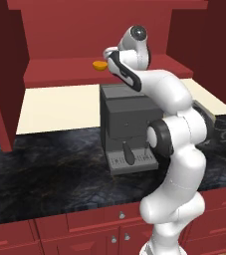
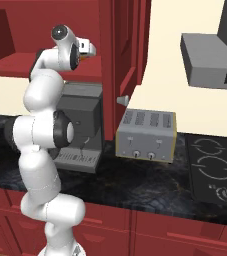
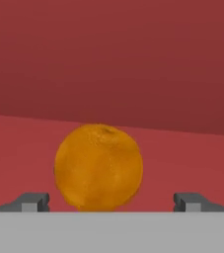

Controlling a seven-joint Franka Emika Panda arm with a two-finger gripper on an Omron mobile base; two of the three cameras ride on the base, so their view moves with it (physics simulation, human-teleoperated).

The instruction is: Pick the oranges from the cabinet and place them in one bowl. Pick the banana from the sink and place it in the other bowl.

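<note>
A: Where does the robot stand in the job, judging by what shows?

B: Early, by the look of it; the arm reaches up into the cabinet (image 1: 84,30) at the top of the left base view, and one of the oranges (image 3: 98,168) sits on the red inner shelf (image 3: 182,163), filling the centre of the hand view; nothing is lifted yet.

A: And the fingers (image 3: 34,201)?

B: Spread wide, one tip at the lower left of the hand view and one at the lower right; the orange lies between them but a little beyond, touching neither as far as can be seen; so the gripper (image 3: 111,202) holds nothing.

A: Is that the same fruit in the left base view?

B: Likely; a small orange shape (image 1: 100,65) lies on the shelf just left of the hand, upper middle of that frame; whether it is the round one or the flatter one cannot be told from there.

A: The bowls, the banana, the sink?

B: No word on them here; the bench (image 1: 45,169) carries a grey coffee machine (image 1: 127,129), and the right base view adds a toaster (image 2: 146,135) at centre; so every placement looks still to do.
</note>
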